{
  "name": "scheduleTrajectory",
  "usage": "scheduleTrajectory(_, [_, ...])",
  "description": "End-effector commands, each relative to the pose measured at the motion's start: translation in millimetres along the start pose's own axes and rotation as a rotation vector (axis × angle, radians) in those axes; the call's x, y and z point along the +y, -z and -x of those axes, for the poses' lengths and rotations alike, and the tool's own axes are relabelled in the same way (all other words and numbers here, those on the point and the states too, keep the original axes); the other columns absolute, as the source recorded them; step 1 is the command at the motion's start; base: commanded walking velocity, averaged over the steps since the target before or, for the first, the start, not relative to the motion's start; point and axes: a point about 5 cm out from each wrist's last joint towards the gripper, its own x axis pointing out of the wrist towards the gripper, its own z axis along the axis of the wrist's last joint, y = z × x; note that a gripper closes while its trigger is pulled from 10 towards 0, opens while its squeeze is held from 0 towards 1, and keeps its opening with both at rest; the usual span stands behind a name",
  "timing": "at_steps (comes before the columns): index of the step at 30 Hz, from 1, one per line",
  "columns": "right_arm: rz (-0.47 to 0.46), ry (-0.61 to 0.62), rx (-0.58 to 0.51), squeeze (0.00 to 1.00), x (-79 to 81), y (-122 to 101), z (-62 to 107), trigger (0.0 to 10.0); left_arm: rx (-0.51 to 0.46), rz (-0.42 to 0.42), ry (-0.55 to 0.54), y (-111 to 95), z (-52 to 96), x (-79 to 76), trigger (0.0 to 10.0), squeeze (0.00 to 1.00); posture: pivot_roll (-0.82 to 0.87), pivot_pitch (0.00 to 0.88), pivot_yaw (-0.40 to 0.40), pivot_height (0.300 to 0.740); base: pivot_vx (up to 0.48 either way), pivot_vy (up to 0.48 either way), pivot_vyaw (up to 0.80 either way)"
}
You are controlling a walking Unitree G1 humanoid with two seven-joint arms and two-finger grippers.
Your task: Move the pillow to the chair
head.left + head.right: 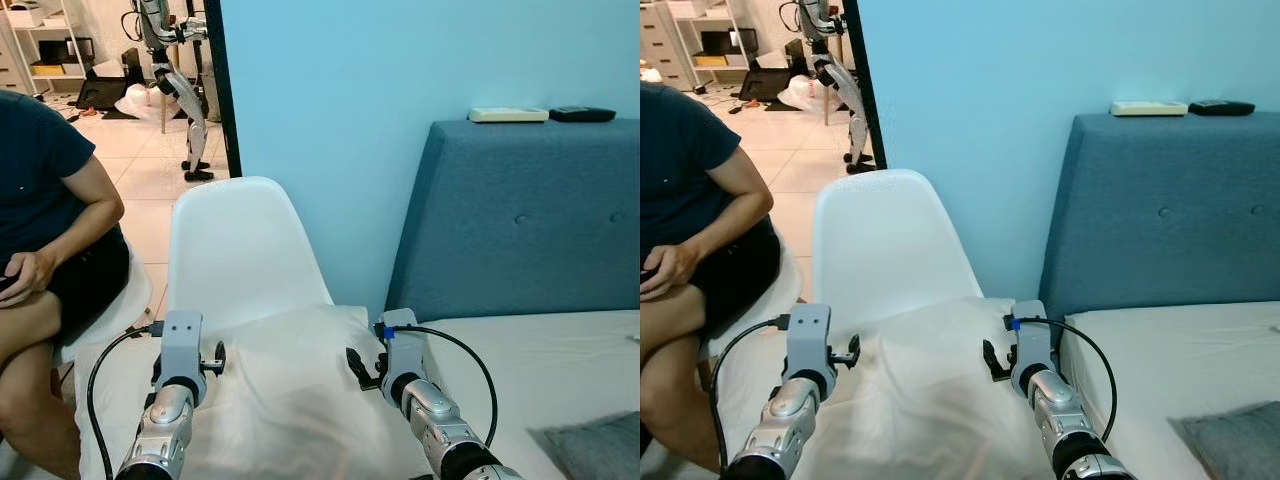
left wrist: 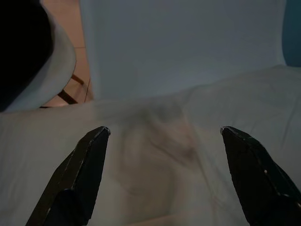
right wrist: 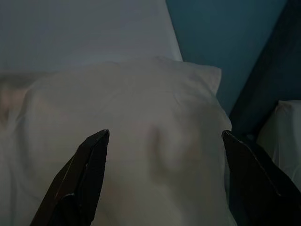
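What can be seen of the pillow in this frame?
The pillow is white and soft-looking in a plain, creased fabric cover. It lies flat against the white chair, its far edge meeting the backrest, one corner pointing toward the blue headboard. The left gripper and right gripper flank it, fingers open above its surface in the wrist views.

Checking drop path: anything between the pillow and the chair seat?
Nothing visible. The pillow sits between the left claw and right claw, both open, its far edge already against the white chair. The seated person is off to the left.
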Motion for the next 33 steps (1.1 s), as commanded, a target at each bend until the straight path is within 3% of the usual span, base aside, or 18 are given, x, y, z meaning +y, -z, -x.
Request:
scheduleTrajectory(1, [0.018,-0.014,-0.012,0.0,3.2,-3.8,-2.0,10.0,-0.015,-0.006,-0.004,-1.2,0.2,3.7,10.0,0.0,0.0,0.037,-0.039,0.74,0.0,0.0,0.0])
scheduleTrajectory(11, [0.016,-0.014,-0.014,0.0,4.1,-4.0,-2.3,10.0,-0.03,-0.022,0.016,-3.3,0.3,1.3,10.0,0.0,0.0,0.037,-0.032,0.74,0.0,-0.312,0.0])
scheduleTrajectory(15, [0.015,-0.01,-0.017,0.0,2.3,-4.5,-1.8,10.0,-0.041,0.029,-0.003,-4.8,-0.3,3.2,10.0,0.0,0.0,0.036,-0.031,0.74,0.0,0.0,0.0])
scheduleTrajectory(23, [0.016,-0.008,-0.021,0.0,1.5,-5.2,-1.8,10.0,-0.046,0.037,0.012,-5.9,-0.3,1.9,10.0,0.0,0.0,0.036,-0.034,0.74,0.0,0.0,0.0])
scheduleTrajectory(33, [0.019,-0.015,-0.022,0.0,2.9,-6.5,-2.7,10.0,-0.061,0.042,0.011,-7.0,0.7,4.0,10.0,0.0,0.0,0.037,-0.035,0.74,0.0,0.384,0.0])
